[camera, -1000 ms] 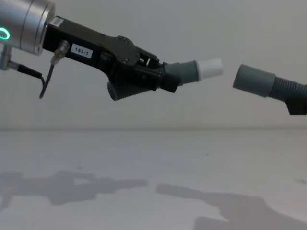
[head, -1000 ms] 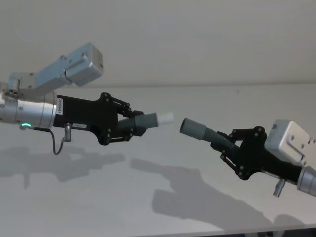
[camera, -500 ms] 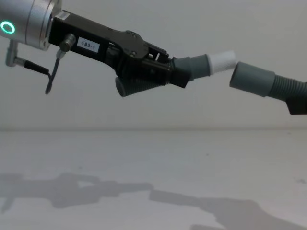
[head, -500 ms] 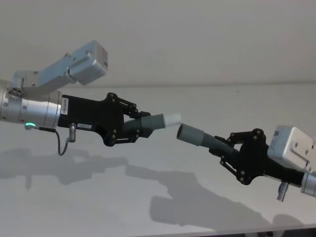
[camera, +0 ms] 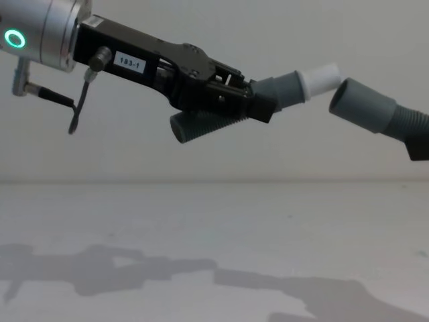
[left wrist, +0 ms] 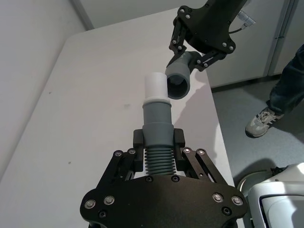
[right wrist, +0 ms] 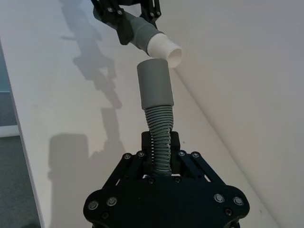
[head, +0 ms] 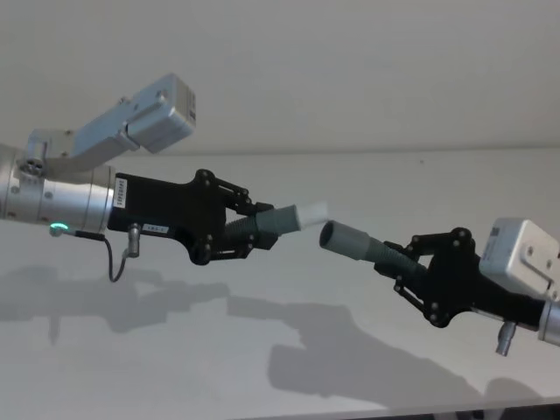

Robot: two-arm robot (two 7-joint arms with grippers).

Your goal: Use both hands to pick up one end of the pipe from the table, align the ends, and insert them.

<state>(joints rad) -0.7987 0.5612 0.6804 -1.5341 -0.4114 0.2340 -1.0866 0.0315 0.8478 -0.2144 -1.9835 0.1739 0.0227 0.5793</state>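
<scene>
Both grippers hang above the white table (head: 262,350). My left gripper (head: 254,229), labelled 183-1 (camera: 131,63), is shut on the ribbed part of one pipe piece (left wrist: 156,118), whose white plug tip (head: 311,213) points right. On the other side, my right gripper (head: 404,262) is shut on the second ribbed piece (right wrist: 159,128), with its grey socket cuff (head: 341,238) pointing left. The white tip (camera: 322,76) sits just at the upper rim of the socket cuff (camera: 358,106), slightly off its axis and not inside it. The left wrist view shows tip (left wrist: 155,85) and cuff mouth (left wrist: 179,80) side by side.
The table's near edge drops to the floor. A plain wall (camera: 201,27) rises behind the table. Arm shadows lie on the table surface (camera: 134,268) below both grippers.
My left gripper has moved right with the plug piece, closing the gap until the white tip reaches the socket's rim. The right gripper shifted slightly and the socket now tilts up toward the tip.
</scene>
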